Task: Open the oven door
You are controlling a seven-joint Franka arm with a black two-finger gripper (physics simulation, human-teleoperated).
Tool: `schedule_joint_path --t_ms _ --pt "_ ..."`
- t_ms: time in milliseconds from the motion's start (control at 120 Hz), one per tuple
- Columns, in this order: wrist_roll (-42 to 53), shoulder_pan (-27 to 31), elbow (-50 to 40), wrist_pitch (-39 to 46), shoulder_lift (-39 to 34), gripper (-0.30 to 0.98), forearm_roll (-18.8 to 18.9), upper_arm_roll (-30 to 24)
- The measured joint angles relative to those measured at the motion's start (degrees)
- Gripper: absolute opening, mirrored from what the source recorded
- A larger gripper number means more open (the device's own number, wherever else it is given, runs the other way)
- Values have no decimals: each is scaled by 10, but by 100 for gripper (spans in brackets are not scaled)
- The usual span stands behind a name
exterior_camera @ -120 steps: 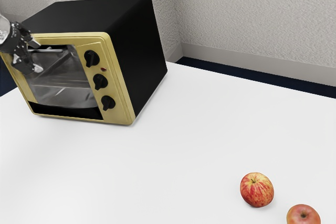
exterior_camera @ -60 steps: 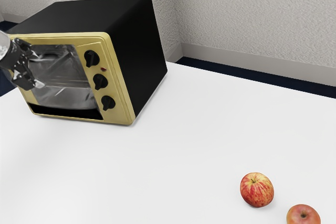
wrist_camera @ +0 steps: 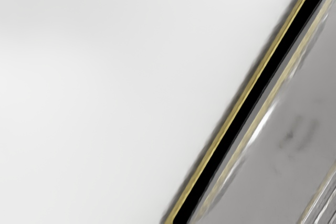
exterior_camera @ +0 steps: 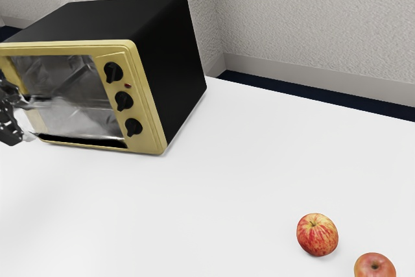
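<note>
I'm holding my claw (exterior_camera: 26, 119) at the front of the oven (exterior_camera: 172, 63), by the glass door (exterior_camera: 81, 118), and its two fingers are standing apart. The door is leaning partway out from the oven's front, with the three knobs (exterior_camera: 123, 100) lining up beside it. Below my wrist, the oven's yellow bottom edge (wrist_camera: 243, 98) is running along the white table (exterior_camera: 227, 180). Two apples (exterior_camera: 317, 235) are sitting near each other on the table, well apart from the oven.
</note>
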Motion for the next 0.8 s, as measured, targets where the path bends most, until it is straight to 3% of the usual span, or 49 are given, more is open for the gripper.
schedule_joint_path --t_ms 167,292,325,367,433,492,617,800 --pt "0 37 -102 4 -93 57 -2 -1" --pt "0 76 -191 4 -208 59 0 -2" --pt "0 31 -158 -4 -204 61 2 -3" --pt "-8 -69 -39 -44 -154 63 14 -3" --pt "-48 -337 240 -149 -9 65 70 15" --pt "-82 -455 296 -218 51 66 91 28" --pt "-144 -524 259 -290 91 68 82 31" --pt "-215 -470 257 -338 117 68 91 50"
